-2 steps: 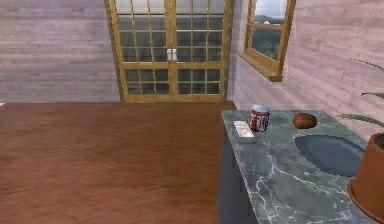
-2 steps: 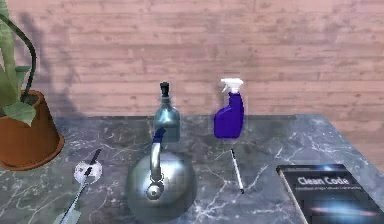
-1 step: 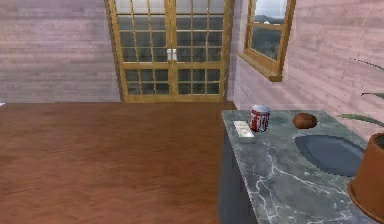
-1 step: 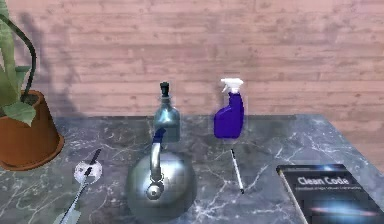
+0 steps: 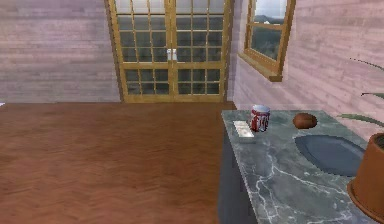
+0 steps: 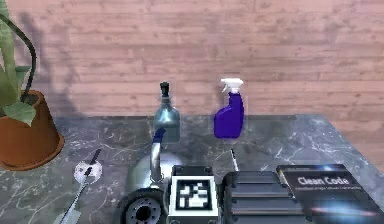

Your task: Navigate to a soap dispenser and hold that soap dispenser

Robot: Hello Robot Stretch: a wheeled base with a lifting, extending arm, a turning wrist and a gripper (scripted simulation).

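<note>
Red-brown wooden plank floor point(image 5: 100, 160) spreads over the left and middle of the forward view, up to a pair of wood-framed glass doors point(image 5: 172, 50) at top centre. A wood-framed window point(image 5: 268, 35) sits at upper right in a pinkish plank wall point(image 5: 50, 50). At lower right we see a grey marble countertop point(image 5: 270, 170) with a sunken oval basin point(image 5: 330, 152). Near its far end stand a red-and-white can point(image 5: 260, 118), a flat white object point(image 5: 243, 129) just beside it and a brown rounded object point(image 5: 305, 121). A terracotta plant pot point(image 5: 370, 180) sits at the right edge. In the arm side view the marble countertop crosses the middle of the frame, with the terracotta plant pot at left. The grey, clear-bodied soap dispenser with a dark pump top point(image 6: 166, 118) stands upright just left of centre. A purple spray bottle with a white trigger point(image 6: 230, 112) is near it on the right. Along the bottom edge lie the dark arm point(image 6: 250, 195) and its white marked square point(image 6: 195, 195). The gripper point(image 6: 125, 165) has thin fingers point(image 6: 152, 158) reaching up toward the dispenser's base; we cannot tell whether it holds anything.
</note>
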